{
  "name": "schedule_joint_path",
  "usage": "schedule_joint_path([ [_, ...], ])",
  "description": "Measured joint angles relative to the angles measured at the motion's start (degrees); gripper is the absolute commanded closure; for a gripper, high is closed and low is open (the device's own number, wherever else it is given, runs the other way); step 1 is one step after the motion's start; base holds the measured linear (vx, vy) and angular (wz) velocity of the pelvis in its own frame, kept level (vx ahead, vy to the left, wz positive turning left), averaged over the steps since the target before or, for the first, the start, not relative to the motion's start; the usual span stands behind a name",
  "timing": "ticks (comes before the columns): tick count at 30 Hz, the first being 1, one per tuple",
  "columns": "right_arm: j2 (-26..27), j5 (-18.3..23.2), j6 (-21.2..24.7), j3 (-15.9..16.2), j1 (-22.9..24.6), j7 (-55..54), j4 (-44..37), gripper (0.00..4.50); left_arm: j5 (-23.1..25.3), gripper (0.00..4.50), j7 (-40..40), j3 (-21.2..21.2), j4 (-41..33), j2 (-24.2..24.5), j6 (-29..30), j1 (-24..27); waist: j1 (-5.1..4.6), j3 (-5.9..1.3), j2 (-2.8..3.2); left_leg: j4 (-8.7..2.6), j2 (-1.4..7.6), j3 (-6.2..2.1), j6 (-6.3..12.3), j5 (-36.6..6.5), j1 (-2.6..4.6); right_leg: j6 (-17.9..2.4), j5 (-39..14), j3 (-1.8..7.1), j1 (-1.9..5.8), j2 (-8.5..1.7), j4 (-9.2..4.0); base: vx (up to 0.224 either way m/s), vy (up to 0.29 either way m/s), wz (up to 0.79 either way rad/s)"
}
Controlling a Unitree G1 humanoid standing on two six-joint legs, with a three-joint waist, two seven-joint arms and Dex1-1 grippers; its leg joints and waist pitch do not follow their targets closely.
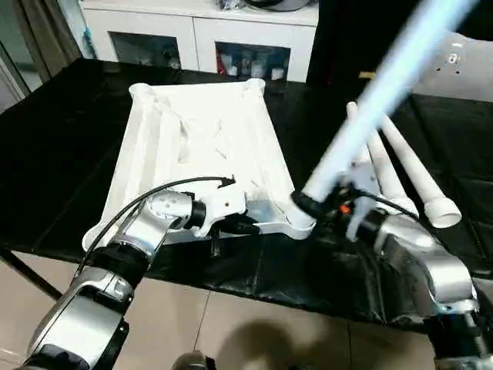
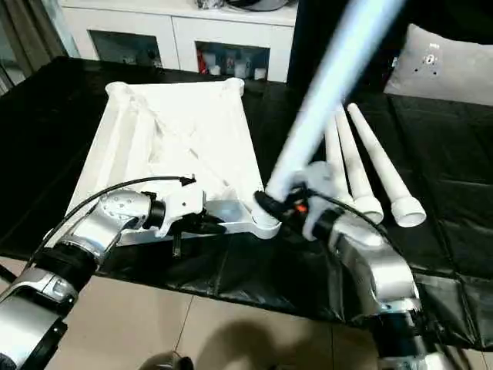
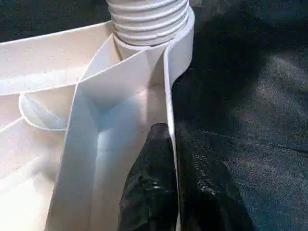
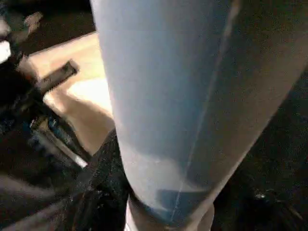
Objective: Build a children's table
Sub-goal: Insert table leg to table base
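Observation:
The white table top (image 1: 200, 131) lies upside down, ribs up, on the black cover. My left gripper (image 1: 239, 225) is shut on its near rim, and the left wrist view shows one black finger (image 3: 149, 192) on each side of the thin rim wall (image 3: 168, 86). My right gripper (image 1: 323, 202) is shut around the lower part of a white leg (image 1: 377, 100). That leg slants up to the right. Its threaded end (image 3: 147, 19) sits in the near right corner socket (image 1: 296, 225). Three more legs (image 1: 408, 169) lie side by side on the cover to the right.
The black cover (image 1: 62, 154) drapes over the table's front edge, with tiled floor (image 1: 231, 324) below. A white cabinet (image 1: 200, 35) stands behind the table. A pale cushion (image 2: 439, 62) lies at the back right. The loose legs lie close beside my right arm.

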Motion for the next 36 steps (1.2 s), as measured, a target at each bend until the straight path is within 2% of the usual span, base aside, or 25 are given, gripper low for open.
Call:
schedule_joint_path([
  [3, -1.31, -0.58, 0.02, 1.33, -0.35, 1.64, 0.02, 2.62, 0.02, 4.5, -0.68, -0.07, -0.02, 0.18, -0.35, 0.01, -0.07, 0.01, -0.01, -0.05, -0.01, 0.0, 0.0, -0.01, 0.01, 0.13, -0.08, 0.01, 0.02, 0.0, -0.04, 0.0, 0.0, 0.0],
  [15, -1.45, -0.59, 0.01, 2.18, -2.83, 5.9, 2.74, 2.62, 1.29, 4.5, -3.94, -0.42, 3.75, 1.0, -3.68, -2.78, -0.66, 0.06, -0.11, -0.49, -0.03, -0.01, -0.01, -0.02, 0.08, 0.23, -0.18, 0.0, 0.03, 0.03, -0.28, 0.0, 0.0, 0.0],
  [20, 0.08, -1.14, 0.0, 2.63, -3.72, 6.09, 3.49, 2.62, 1.69, 4.5, -4.78, -0.53, 5.1, 2.33, -4.83, -3.47, -1.42, 0.08, -0.14, -0.84, -0.02, -0.01, -0.02, -0.02, 0.27, 0.2, -0.16, 0.0, 0.11, 0.11, -0.52, 0.0, 0.0, 0.0],
  [23, 1.48, -1.7, 0.01, 2.7, -3.94, 4.98, 3.71, 2.62, 1.62, 4.5, -4.73, -0.04, 4.49, 2.95, -3.46, -3.35, -2.15, 0.08, -0.14, -0.95, -0.02, 0.0, -0.03, -0.01, 0.4, 0.19, -0.16, 0.01, 0.19, 0.13, -0.58, 0.0, 0.0, 0.0],
  [26, 3.22, -1.74, 0.95, 2.73, -4.28, 2.83, 3.88, 2.62, 0.83, 4.5, -4.74, 1.45, 0.81, 3.68, 0.63, -0.99, -2.74, 0.14, -0.1, -1.06, -0.08, 0.03, -0.04, -0.02, 0.66, 0.5, -0.34, 0.09, 0.32, 0.13, -0.63, 0.0, 0.0, 0.0],
  [28, 4.76, -1.74, 2.11, 2.59, -4.76, 0.51, 3.87, 2.62, 0.16, 4.5, -2.7, 3.01, -5.5, 3.69, 6.6, 2.55, -3.36, 0.23, -0.26, -1.24, -0.14, 0.03, -0.05, -0.02, 0.86, 0.53, -0.36, 0.14, 0.43, 0.12, -0.7, 0.0, 0.0, 0.0],
  [31, 7.54, -1.81, 3.82, 0.19, -6.28, -4.85, 5.47, 2.62, -0.02, 4.5, 3.57, 4.54, -16.22, 1.79, 16.87, 7.8, -4.02, 0.32, -0.32, -1.38, -0.22, 0.03, -0.06, -0.03, 1.01, 0.54, -0.37, 0.19, 0.57, 0.12, -1.01, 0.0, 0.0, 0.0],
  [34, 9.06, -2.32, 3.98, -2.09, -8.78, -10.01, 9.74, 2.62, 0.56, 4.5, 9.12, 4.21, -23.28, -2.2, 24.14, 10.57, -3.98, 0.5, -0.32, -1.44, -0.29, 0.03, -0.05, -0.03, 0.9, 0.55, -0.37, 0.2, 0.51, 0.08, -1.32, 0.0, 0.0, 0.0],
  [36, 9.61, -2.95, 3.45, -2.52, -9.85, -12.04, 11.45, 2.62, 2.31, 4.5, 12.26, 3.68, -28.0, -4.49, 28.8, 12.14, -3.77, 0.54, -0.35, -1.75, -0.35, 0.05, -0.05, -0.02, 0.88, 0.55, -0.37, 0.2, 0.54, 0.08, -1.62, 0.0, 0.0, 0.0],
])
